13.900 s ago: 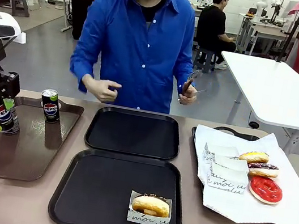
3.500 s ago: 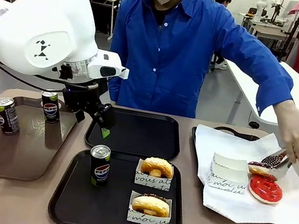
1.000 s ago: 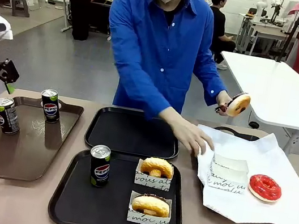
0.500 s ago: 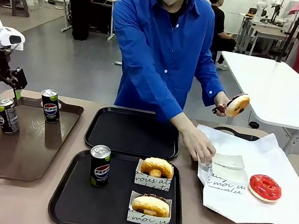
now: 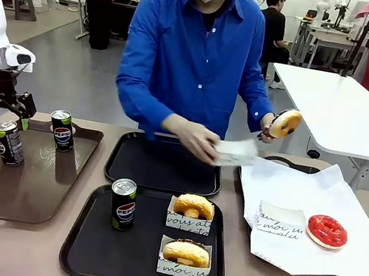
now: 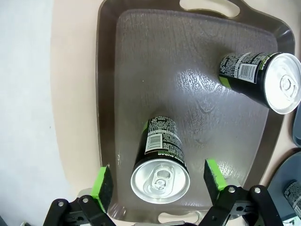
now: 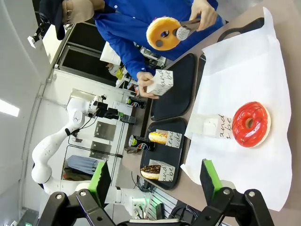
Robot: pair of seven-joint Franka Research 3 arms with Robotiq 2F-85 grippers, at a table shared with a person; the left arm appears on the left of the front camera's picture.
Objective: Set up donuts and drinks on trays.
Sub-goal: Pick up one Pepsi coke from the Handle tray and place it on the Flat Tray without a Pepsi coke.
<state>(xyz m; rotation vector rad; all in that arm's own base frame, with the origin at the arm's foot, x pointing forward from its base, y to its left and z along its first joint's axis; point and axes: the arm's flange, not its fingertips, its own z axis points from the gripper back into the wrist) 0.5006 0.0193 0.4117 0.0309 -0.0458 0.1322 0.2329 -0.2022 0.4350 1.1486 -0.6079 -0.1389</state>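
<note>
The near tray holds a can at left and two donuts at right, one behind the other. The far tray lies just behind it. Left, the long tray carries two cans; right, the paper bears one donut.

front cam on the robot's side, facing across the table at the person, left wrist cam close over the brown tray, straight down on two cans, right wrist cam rolled sideways, farther off, sharing black trays and white paper with front
</note>
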